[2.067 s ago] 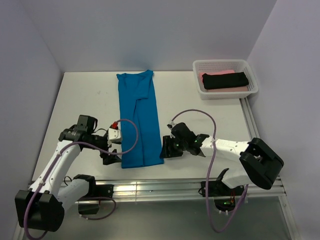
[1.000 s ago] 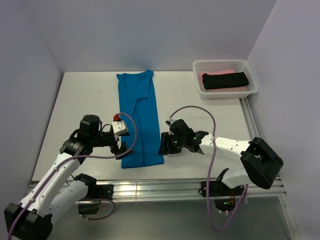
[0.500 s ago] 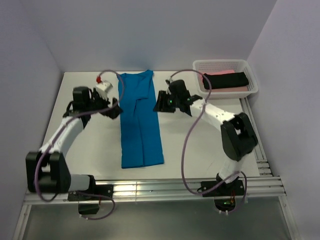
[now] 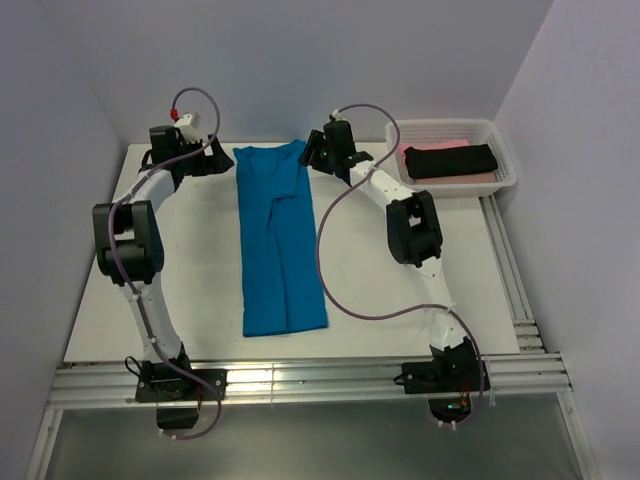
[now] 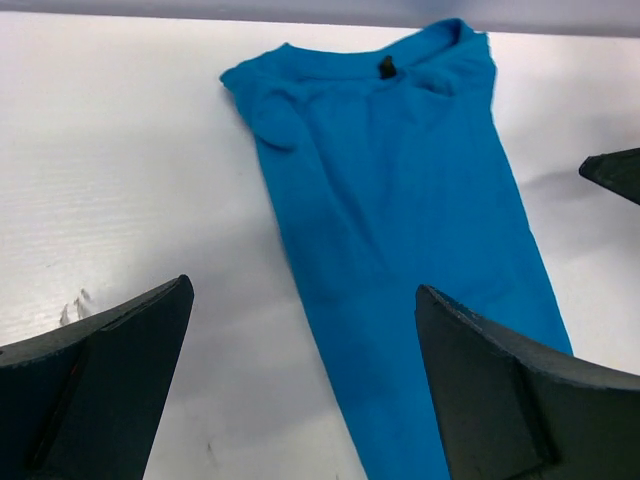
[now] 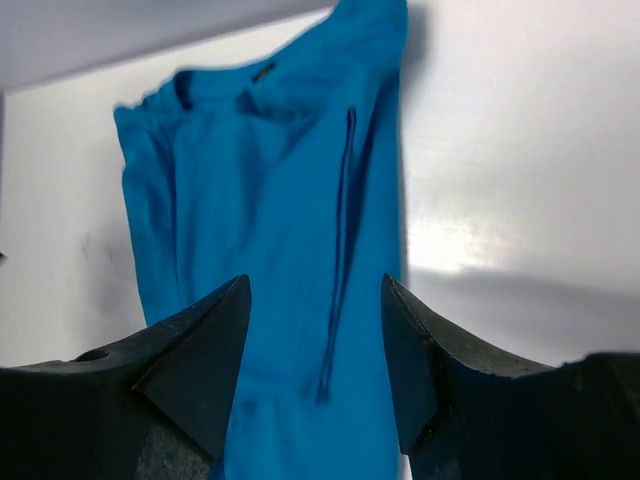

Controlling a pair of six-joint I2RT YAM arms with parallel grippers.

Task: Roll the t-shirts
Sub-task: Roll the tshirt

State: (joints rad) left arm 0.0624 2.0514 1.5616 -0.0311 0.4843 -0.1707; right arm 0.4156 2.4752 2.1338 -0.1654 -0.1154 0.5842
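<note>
Left gripper (image 5: 302, 288), jaws spread wide and empty, hovers at the white worktop's (image 4: 400, 290) far edge. Beside it lies the collar of a bright blue cloth t-shirt (image 4: 280, 250), folded into a long flat strip, not yet rolled. Right gripper (image 6: 315, 283), jaws parted, empty, flanks the collar. White plastic mesh basket (image 4: 440, 123), far right corner, holds a black t-shirt bundle (image 4: 450, 160) and a pink one (image 4: 408, 152). Lilac walls (image 4: 300, 60).

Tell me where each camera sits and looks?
Top: above, behind the arms, looking down at the table; both arms, left hand, right hand show.
Left wrist: on the left arm, facing the blue t-shirt; its fingers show.
Right wrist: on the right arm, facing it too; its fingers show.
Both wrists share the t-shirt's collar.
</note>
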